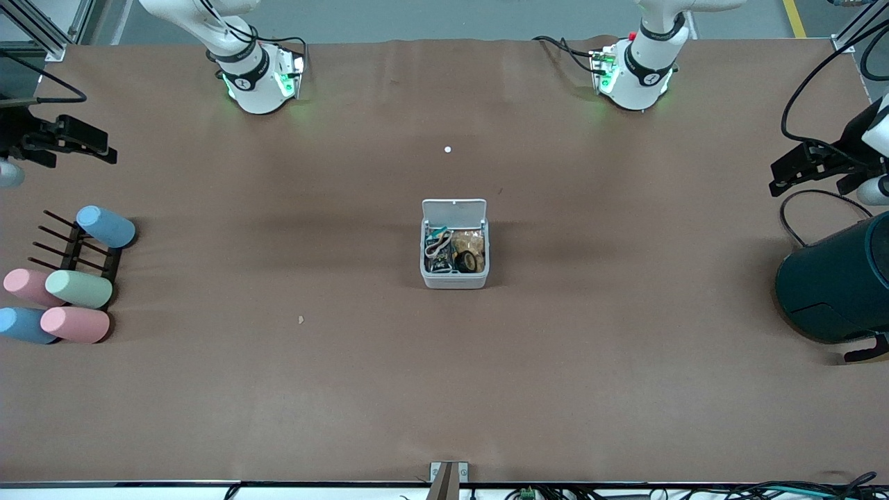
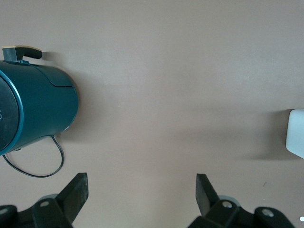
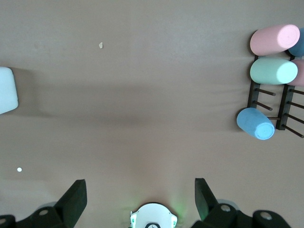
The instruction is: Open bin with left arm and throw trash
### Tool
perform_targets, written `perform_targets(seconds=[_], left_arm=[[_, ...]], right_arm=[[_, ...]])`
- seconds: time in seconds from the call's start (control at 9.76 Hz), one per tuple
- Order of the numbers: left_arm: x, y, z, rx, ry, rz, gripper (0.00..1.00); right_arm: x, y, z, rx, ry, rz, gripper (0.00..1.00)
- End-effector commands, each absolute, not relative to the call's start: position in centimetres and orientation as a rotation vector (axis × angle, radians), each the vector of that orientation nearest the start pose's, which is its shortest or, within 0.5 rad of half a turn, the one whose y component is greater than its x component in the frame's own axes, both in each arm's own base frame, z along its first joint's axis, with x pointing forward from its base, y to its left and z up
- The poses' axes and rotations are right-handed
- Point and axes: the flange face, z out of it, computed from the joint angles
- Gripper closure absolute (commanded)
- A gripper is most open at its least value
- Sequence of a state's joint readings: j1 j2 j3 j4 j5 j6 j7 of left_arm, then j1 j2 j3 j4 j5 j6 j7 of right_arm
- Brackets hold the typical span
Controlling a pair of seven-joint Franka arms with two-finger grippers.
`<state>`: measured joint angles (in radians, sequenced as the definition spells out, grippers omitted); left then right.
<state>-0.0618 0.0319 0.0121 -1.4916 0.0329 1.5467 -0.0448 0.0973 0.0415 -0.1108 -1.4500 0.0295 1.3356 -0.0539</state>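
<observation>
Left gripper [image 2: 141, 192]: jaws wide apart, holding nothing, up over bare table at the left arm's end, teal cylinder [image 2: 35, 111] just beside. Right gripper [image 3: 140, 194]: jaws spread, holding nothing, over the right arm's end near the cup rack [image 1: 83, 253]. Box [image 1: 455, 278] at table centre, lid [image 1: 454, 209] up at its 12 o'clock edge. Inside: wrapper [image 1: 439, 260], rubber band [image 1: 437, 243], tape roll [image 1: 465, 261]. Pastel cups [image 1: 78, 289] on and around the rack.

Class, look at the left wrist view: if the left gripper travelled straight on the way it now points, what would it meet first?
Probably only the bare brown table. The open left gripper points down at it, with the dark teal cylinder and small white-grey plastic box off to either side.
</observation>
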Motion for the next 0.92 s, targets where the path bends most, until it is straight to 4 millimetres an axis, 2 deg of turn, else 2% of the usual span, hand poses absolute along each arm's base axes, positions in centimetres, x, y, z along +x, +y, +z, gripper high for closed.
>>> perform_targets(seconds=[0.0,0.41,0.72,0.82], left_arm=[[56.4,-2.6,64.6,-3.107,-0.003,-0.034,0.00],[56.4,-2.6,64.6,-3.107,-0.005,-0.032,0.00],[56.4,-2.7,64.6,-3.107,0.009,-0.031,0.00],[56.4,-2.6,64.6,-3.107,0.000,-0.031,0.00]], right_arm=[[53.4,1.1,63.1,-3.146,-0.139,0.214,0.00],[53.6,1.1,65.1,-3.135,-0.108,0.142,0.00],[53.8,-1.1,65.5,-3.118,-0.045,0.126,0.00],[53.7,-1.2,65.5,-3.118,-0.038,0.128,0.00]])
